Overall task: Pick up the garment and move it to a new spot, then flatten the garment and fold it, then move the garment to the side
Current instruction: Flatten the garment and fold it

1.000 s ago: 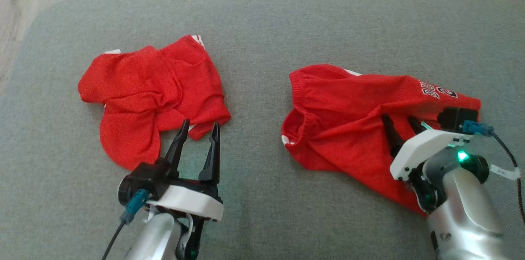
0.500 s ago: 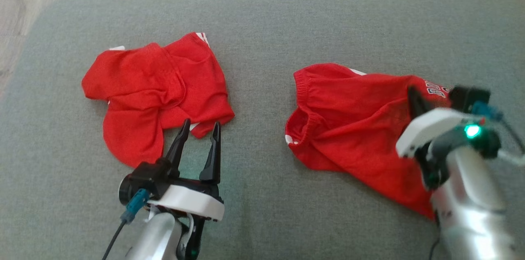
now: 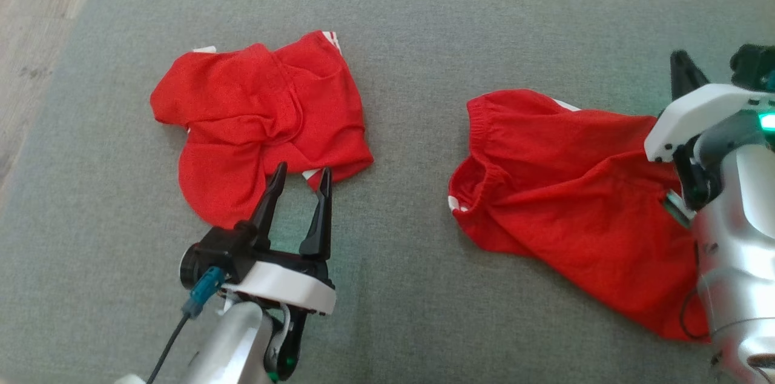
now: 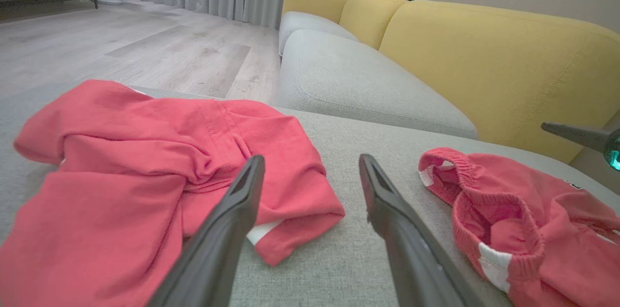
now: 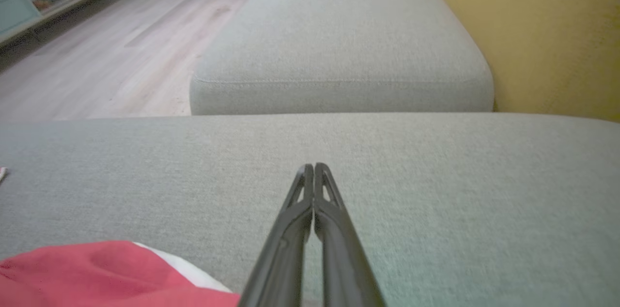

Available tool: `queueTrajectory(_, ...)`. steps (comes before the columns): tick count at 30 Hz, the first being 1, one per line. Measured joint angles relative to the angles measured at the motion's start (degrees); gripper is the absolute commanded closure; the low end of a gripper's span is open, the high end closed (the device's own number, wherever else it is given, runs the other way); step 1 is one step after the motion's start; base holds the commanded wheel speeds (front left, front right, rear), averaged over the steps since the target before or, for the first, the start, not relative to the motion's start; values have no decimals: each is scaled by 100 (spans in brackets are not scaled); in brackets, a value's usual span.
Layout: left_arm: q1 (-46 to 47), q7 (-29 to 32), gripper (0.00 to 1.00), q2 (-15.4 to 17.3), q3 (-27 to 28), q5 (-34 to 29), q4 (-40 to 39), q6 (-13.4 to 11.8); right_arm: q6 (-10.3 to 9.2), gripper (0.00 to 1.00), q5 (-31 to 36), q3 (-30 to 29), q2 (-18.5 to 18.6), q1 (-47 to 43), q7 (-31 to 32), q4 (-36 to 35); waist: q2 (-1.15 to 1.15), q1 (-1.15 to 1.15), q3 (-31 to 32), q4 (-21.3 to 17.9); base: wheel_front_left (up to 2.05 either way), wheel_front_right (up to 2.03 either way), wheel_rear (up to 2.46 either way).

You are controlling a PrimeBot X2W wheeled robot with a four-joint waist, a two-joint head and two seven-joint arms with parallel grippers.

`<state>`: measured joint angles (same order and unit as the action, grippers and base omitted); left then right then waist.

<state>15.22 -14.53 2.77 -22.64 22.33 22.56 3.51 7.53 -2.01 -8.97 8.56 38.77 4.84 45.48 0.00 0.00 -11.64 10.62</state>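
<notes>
Two red garments lie on the grey cushion (image 3: 424, 33). The left garment (image 3: 260, 111) (image 4: 145, 166) is crumpled, with white trim showing. My left gripper (image 3: 303, 169) (image 4: 311, 159) stands open at its near edge, nothing between the fingers. The right garment (image 3: 563, 196) (image 4: 523, 229) has an elastic waistband facing left. My right gripper (image 3: 681, 66) (image 5: 314, 167) is at that garment's right end, its fingers shut together beyond the cloth over bare cushion. Nothing shows between the tips. A red fold (image 5: 97, 268) lies beside the base of those fingers.
A second grey cushion (image 5: 339, 31) lies beyond a gap, with a yellow sofa back (image 4: 484, 55) to the right. Wood floor (image 3: 36, 8) runs past the cushion's rounded left corner. The cushion's far edge is close behind the garments.
My right gripper has shut and travelled from the middle of the right garment to its far right end. The head camera has shifted, so everything sits further right. The left gripper has stayed open.
</notes>
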Motion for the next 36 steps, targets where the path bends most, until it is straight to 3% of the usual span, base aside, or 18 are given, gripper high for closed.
queueTrajectory(9,-1,-1,0,-1,57,14,-40,-56,0,100,-210,279,-12,-210,-742,-520,0,0,86,-179,0,0,0)
queueTrajectory(19,-92,-1,0,-3,215,9,-53,-56,0,100,-482,528,-483,-1941,-1100,-1853,0,-1,410,-672,0,0,0)
queueTrajectory(24,-271,-1,0,-2,257,-22,-55,-56,0,100,-761,692,-544,-3027,-1140,-2426,0,-1,559,-954,0,0,0)
queueTrajectory(29,-282,-1,0,-2,272,-25,-54,-48,0,100,-838,820,-572,-3333,-1140,-2551,0,-1,591,-1062,0,0,0)
queueTrajectory(31,-282,-1,0,-2,280,-52,-54,-47,0,28,-843,813,-589,-3345,-1140,-2621,0,-1,596,-1086,0,0,0)
queueTrajectory(32,-282,-1,0,-2,283,-66,-54,-47,0,0,-842,805,-589,-3340,-1139,-2670,0,-1,595,-1094,0,0,0)
queueTrajectory(36,-282,-1,0,-2,290,-66,-53,-41,0,0,-714,701,-590,-3320,-1072,-2778,0,-1,570,-1108,0,0,0)
